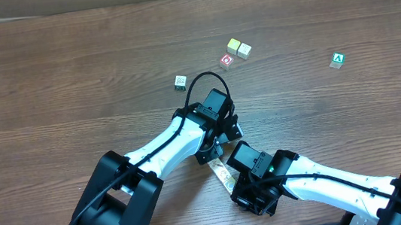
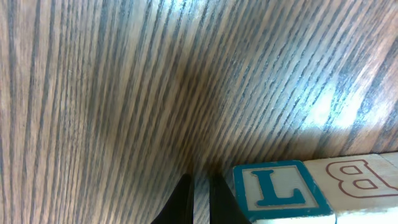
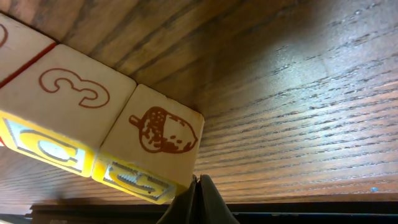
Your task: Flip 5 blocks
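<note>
A short row of pale wooden blocks lies between my two arms near the table's front. In the left wrist view its end block shows a blue L, with a block marked B beside it. My left gripper is shut and empty, its tips down at the table just left of the L block. In the right wrist view the other end shows a block with a 3 and an acorn block. My right gripper is shut and empty, at the acorn block's lower corner.
Farther back on the wooden table stand a small pale cube, a red-framed cube, a yellow-topped cube touching a cream one, and a green A cube at the right.
</note>
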Tool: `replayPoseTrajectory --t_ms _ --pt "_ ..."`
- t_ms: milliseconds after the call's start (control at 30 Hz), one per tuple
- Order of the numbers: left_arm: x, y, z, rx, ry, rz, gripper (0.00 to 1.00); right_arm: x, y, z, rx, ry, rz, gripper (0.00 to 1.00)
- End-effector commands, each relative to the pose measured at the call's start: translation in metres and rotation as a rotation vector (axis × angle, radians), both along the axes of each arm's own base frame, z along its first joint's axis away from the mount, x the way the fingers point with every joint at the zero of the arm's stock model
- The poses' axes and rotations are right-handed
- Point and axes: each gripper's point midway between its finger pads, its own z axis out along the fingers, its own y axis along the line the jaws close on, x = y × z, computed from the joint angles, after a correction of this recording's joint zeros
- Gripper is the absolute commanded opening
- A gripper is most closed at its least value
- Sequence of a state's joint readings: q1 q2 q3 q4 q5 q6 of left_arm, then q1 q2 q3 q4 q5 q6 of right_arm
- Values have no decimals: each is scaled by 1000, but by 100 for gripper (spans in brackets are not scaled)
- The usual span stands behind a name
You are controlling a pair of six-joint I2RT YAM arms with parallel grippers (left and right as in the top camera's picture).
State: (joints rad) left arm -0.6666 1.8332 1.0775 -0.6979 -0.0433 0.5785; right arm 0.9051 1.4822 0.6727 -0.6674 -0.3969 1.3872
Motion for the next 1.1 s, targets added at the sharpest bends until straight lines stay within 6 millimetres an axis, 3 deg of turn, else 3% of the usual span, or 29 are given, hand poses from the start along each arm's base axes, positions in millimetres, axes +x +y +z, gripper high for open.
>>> replayPoseTrajectory --t_ms 0,1067 --pt "-7 3 -7 14 31 -35 4 0 1 0 3 -5 4 4" --pt "-8 4 -7 22 32 -82 4 -2 6 0 15 -14 21 4"
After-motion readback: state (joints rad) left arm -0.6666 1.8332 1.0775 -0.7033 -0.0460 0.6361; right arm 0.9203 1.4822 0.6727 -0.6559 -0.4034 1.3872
